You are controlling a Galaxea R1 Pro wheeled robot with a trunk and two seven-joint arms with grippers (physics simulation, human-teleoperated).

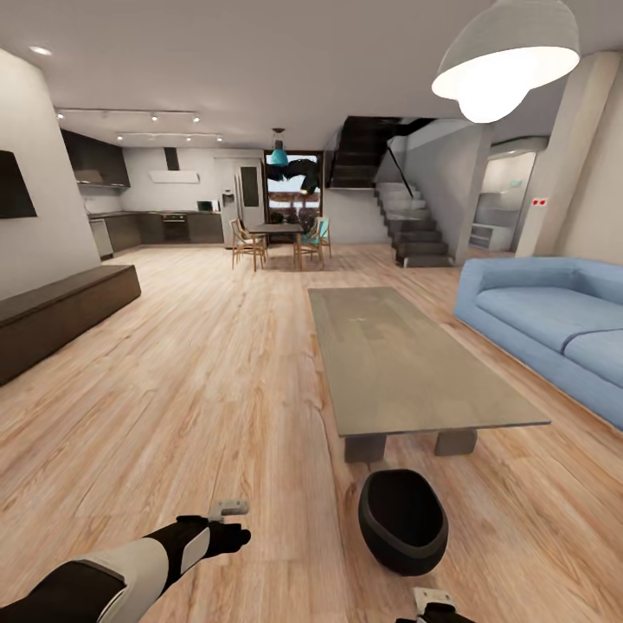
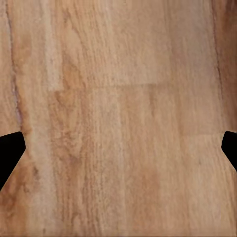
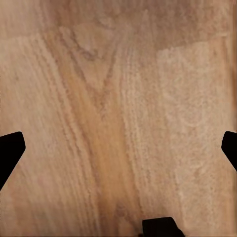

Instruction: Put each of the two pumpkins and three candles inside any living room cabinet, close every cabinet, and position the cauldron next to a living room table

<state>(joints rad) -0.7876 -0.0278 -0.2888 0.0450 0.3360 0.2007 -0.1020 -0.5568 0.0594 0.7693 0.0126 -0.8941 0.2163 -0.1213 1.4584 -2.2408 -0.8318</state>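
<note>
The black glossy cauldron [image 1: 402, 519] sits on the wood floor just in front of the near end of the long grey table [image 1: 407, 363], a short gap from its legs. The low dark-brown cabinet [image 1: 61, 311] runs along the left wall, its front flush. My left gripper [image 1: 227, 510] hangs over bare floor to the left of the cauldron. My right gripper [image 1: 433, 601] is at the picture's lower edge, just beneath the cauldron. Both wrist views show fingertips wide apart over floor, left gripper [image 2: 118, 150] and right gripper [image 3: 118, 150], open and holding nothing. The pumpkins and candles are out of view.
A blue sofa [image 1: 554, 320] stands right of the table. A dining table with chairs [image 1: 279, 238] and the kitchen lie at the far end, with a staircase [image 1: 407, 216] at the back right. Wide wood floor [image 1: 216, 363] lies between cabinet and table.
</note>
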